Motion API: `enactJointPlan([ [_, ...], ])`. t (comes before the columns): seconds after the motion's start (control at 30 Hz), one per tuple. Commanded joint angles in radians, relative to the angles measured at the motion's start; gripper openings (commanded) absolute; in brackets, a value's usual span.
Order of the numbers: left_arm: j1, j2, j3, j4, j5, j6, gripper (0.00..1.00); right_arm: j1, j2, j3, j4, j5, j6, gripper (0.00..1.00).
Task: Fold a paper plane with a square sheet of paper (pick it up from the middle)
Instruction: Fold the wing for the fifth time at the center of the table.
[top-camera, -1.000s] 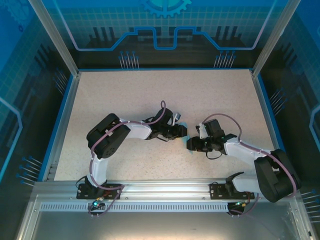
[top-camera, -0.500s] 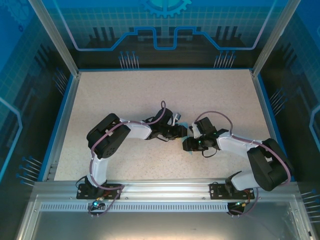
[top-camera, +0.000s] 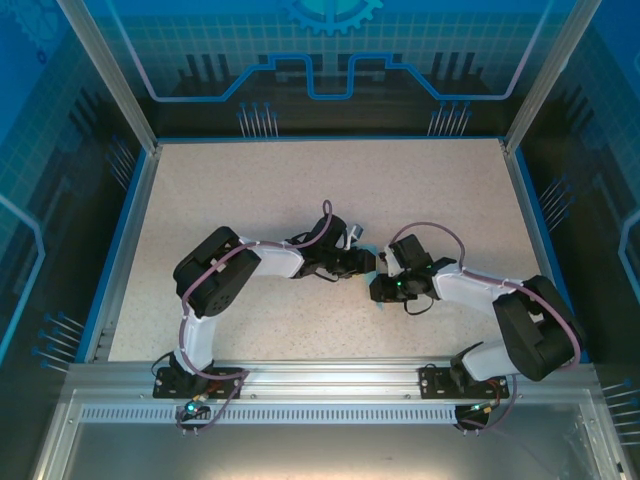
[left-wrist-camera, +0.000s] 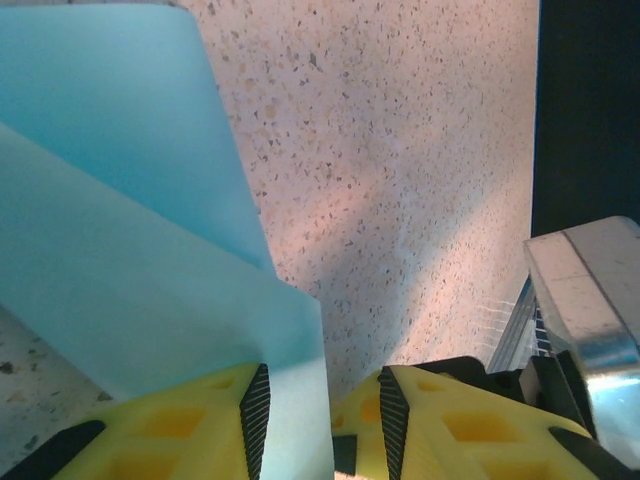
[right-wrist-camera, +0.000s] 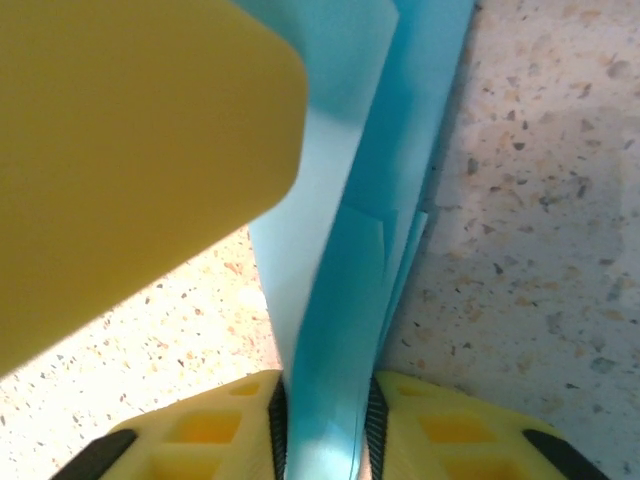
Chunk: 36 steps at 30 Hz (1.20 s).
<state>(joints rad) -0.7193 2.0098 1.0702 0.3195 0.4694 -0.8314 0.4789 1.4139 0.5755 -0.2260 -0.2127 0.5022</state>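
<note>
- Pinching the folded light-blue paper (right-wrist-camera: 345, 150) by its layered edge with the right gripper (right-wrist-camera: 322, 398), over the speckled table (right-wrist-camera: 530, 160).
- Straddling it with the left gripper (left-wrist-camera: 322, 388), slightly spread, one finger touching.

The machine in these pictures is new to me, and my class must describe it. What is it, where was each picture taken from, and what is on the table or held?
It is two robot arms, left and right, bolted at the near edge of a speckled table. The wide picture looks down from above; the two close-ups come from cameras on the wrists, looking past yellow fingers. The arms meet mid-table over a light-blue sheet of paper, already partly folded. The right gripper pinches its layers. The left gripper has an edge between its fingers; whether it grips is unclear.
</note>
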Motion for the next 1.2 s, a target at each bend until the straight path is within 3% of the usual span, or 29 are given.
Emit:
enactJointPlan([
  [0.0, -0.005, -0.016, 0.027, -0.019, 0.026, 0.03, 0.39, -0.021, 0.009, -0.029, 0.033, -0.066, 0.016, 0.25],
  [0.33, -0.004, -0.053, 0.006, -0.016, 0.033, 0.037, 0.4, -0.069, -0.001, -0.062, 0.085, -0.154, 0.031, 0.14],
  [0.97, -0.005, 0.042, 0.03, -0.036, 0.05, 0.063, 0.42, -0.077, 0.073, -0.055, 0.082, -0.118, 0.081, 0.11],
  [1.17, -0.005, 0.063, 0.035, -0.063, 0.029, 0.062, 0.41, -0.077, 0.034, -0.053, 0.059, -0.131, 0.084, 0.16],
])
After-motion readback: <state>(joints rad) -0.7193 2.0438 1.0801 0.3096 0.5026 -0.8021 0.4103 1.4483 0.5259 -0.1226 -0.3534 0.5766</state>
